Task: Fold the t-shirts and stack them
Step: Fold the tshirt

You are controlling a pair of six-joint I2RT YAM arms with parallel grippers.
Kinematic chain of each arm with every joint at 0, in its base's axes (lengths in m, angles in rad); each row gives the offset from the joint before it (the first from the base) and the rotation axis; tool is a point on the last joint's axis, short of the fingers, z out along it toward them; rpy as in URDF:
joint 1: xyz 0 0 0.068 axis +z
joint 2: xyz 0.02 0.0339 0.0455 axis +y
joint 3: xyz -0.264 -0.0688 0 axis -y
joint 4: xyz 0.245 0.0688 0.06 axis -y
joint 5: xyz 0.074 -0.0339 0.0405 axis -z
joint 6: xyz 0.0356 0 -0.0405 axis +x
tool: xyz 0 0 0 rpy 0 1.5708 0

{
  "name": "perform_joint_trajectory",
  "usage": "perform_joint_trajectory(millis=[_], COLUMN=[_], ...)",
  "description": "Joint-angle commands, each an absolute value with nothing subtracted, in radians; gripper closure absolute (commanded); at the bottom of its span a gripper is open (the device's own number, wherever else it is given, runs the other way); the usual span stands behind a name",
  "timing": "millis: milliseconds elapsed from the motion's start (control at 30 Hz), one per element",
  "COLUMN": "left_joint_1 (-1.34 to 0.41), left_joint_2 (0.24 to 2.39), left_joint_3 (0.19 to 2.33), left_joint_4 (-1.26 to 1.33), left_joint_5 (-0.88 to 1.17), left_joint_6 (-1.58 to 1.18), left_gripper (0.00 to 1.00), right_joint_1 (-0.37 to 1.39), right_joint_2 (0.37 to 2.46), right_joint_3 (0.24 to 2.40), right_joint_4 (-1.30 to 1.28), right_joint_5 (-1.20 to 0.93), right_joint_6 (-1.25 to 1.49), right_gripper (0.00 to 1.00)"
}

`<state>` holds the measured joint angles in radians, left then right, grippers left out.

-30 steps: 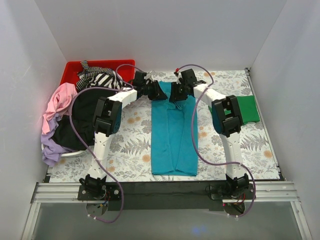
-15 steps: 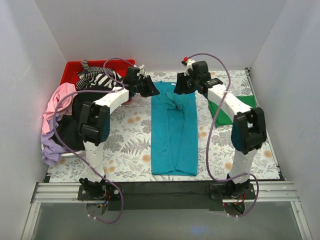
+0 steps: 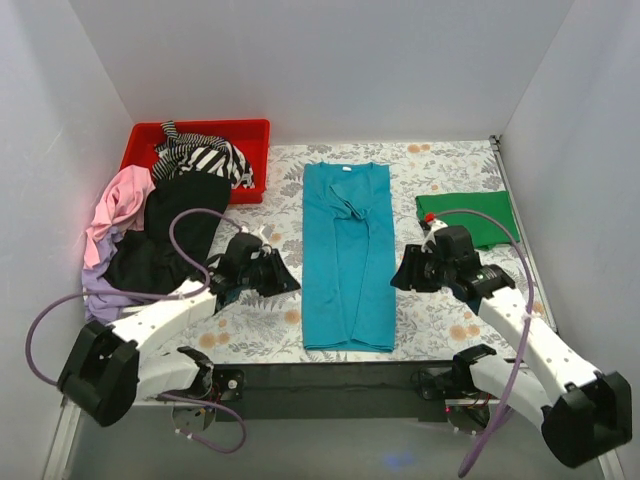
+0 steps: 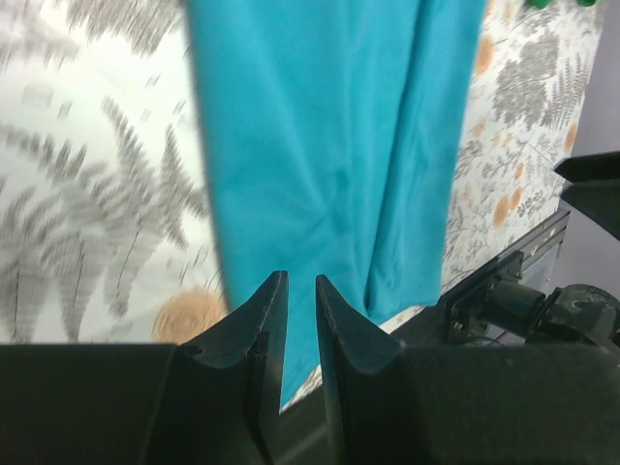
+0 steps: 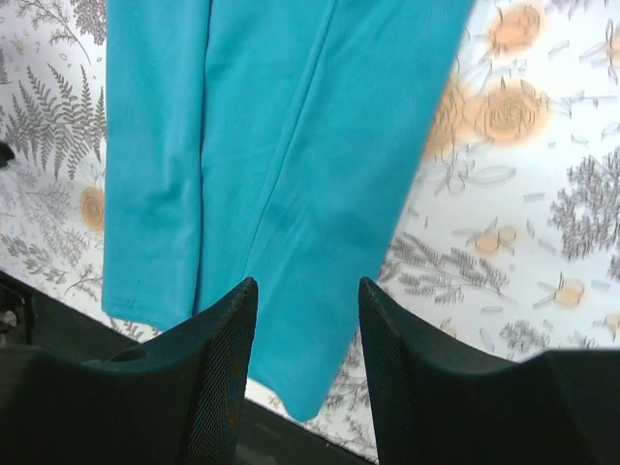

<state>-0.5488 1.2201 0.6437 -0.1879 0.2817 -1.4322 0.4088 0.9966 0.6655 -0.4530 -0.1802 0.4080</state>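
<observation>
**Two grippers flank the teal shirt, both empty**

One teal t-shirt (image 3: 347, 260) lies lengthwise down the middle of the flower-printed table (image 3: 250, 330), its collar at the far end and its hem near the front edge. It is folded into a long narrow strip, with some wrinkles near the collar. The left gripper (image 4: 301, 283) hovers low just beside the shirt's left edge. Its jaws are drawn almost together, with only a thin slit between them and nothing in it. The right gripper (image 5: 307, 288) hovers just off the shirt's right edge, with its jaws clearly parted and also empty. Neither touches the cloth.

A folded green t-shirt (image 3: 480, 215) rests by the right wall, well apart from the teal one. At the far left, a black-and-white striped shirt (image 3: 205, 158) spills over the rim of a red bin (image 3: 250, 135). Next to the bin are a pink shirt (image 3: 120, 200), a black shirt (image 3: 165, 240) and a lilac shirt (image 3: 100, 300), heaped loosely against the left wall.
</observation>
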Motion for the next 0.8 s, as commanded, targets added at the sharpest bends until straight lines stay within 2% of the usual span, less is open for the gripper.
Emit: perform_joint_trajectory(millis=[0,100,333,767], left_joint_1=[-0.578,-0.603,-0.644,-0.759], left_joint_2=[1.054,0.958,0.870,0.959], left_joint_3=[0.533,0.473,0.365,0.318], left_joint_4=[-0.212,-0.291,-0.390,-0.243], left_joint_5=[0.201,0.163,0.124,0.169], left_joint_6=[-1.555,-1.578,-1.646,-1.724], left_gripper=[0.83,0.83,0.84,0.83], right_joint_1=[0.426,0.442,0.454,0.466], right_joint_2=[0.856,0.740,0.525,0.534], right_joint_3=[0.626,0.548,0.388,0.341], right_joint_4=[-0.558,-0.636,-0.759,-0.733], right_joint_5=[-0.138,-0.126,-0.141,-0.210], right_joint_6=[0.538,0.607,0.670,0.693], right_gripper=[0.47,0.42,0.44,0.45])
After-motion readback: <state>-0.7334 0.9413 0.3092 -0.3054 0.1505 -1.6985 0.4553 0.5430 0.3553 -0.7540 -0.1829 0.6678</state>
